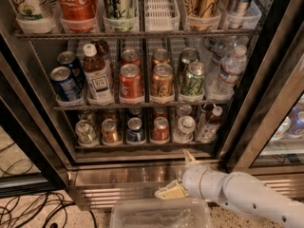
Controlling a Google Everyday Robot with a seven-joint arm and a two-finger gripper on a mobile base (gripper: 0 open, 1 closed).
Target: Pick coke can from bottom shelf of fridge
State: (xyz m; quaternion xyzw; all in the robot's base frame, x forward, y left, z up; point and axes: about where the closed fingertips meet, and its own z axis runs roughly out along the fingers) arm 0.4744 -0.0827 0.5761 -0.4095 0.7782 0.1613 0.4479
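The fridge (33, 103) stands open in front of me, with wire racks full of drinks. On the bottom shelf (142, 146) the coke can (160, 128), small and red with a silver top, stands in the front row. A blue can (136, 130) is on its left and a pale can (184, 126) on its right. My gripper (179, 175) is below the shelf, in front of the steel base (118, 177), slightly right of the coke can. It is open and empty, one finger (190, 156) pointing up and the other (168, 192) pointing left.
An orange-gold can (110, 131) and a greenish can (85, 131) fill the shelf's left lanes, and a bottle (209, 123) the right. The middle rack (142, 103) hangs just above. A clear plastic bin (161, 215) sits below the gripper. Cables (38, 208) lie on the floor at left.
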